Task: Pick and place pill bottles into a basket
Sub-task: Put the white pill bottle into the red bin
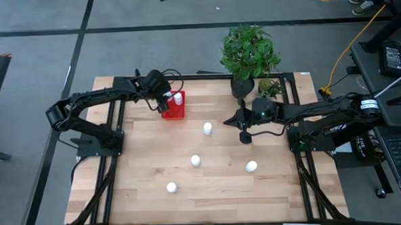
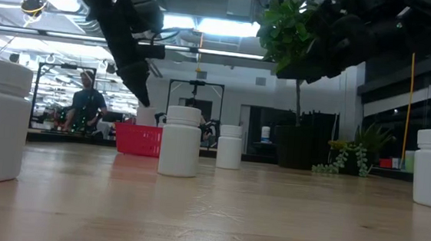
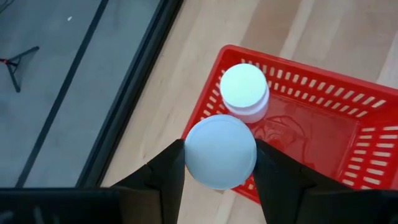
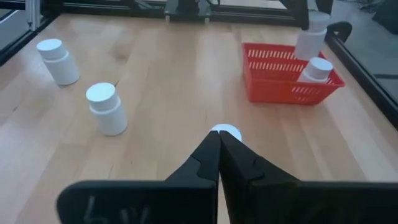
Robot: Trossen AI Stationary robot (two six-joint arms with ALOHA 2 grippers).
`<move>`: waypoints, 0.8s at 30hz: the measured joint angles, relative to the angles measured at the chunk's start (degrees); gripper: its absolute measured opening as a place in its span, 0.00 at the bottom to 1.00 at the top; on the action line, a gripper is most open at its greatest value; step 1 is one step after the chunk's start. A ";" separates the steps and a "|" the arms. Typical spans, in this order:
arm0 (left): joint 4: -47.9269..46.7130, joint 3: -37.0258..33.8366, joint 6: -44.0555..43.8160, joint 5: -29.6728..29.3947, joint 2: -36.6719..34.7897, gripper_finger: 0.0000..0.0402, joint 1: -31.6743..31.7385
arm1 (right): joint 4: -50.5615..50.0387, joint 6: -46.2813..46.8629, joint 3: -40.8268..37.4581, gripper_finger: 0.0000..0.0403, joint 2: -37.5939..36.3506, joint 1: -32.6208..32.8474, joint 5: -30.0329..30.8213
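One pill bottle [image 3: 244, 90] stands in the basket [image 3: 348, 134]; our left hand [image 3: 219, 168] grips a second above it, seemingly unreleased. Four wait on the bench [image 1: 224, 186]; right hand [image 4: 219, 146] shut, empty.

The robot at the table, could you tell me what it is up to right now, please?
It is moving pill bottles into the red basket. The left hand holds one bottle above the basket's edge, not yet released. One bottle already stands inside. Four bottles are on the table, the nearest to the basket among them. The right hand is shut and empty, waiting over the table beside the plant.
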 joint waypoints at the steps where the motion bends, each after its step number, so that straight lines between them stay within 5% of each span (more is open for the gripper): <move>1: 0.01 0.00 0.00 0.08 0.02 0.39 0.09 | 0.00 0.00 0.00 0.03 0.00 0.02 -0.04; 24: 2.43 -0.04 -0.07 3.24 0.07 0.39 0.85 | -0.02 0.26 0.00 0.03 0.00 0.00 0.00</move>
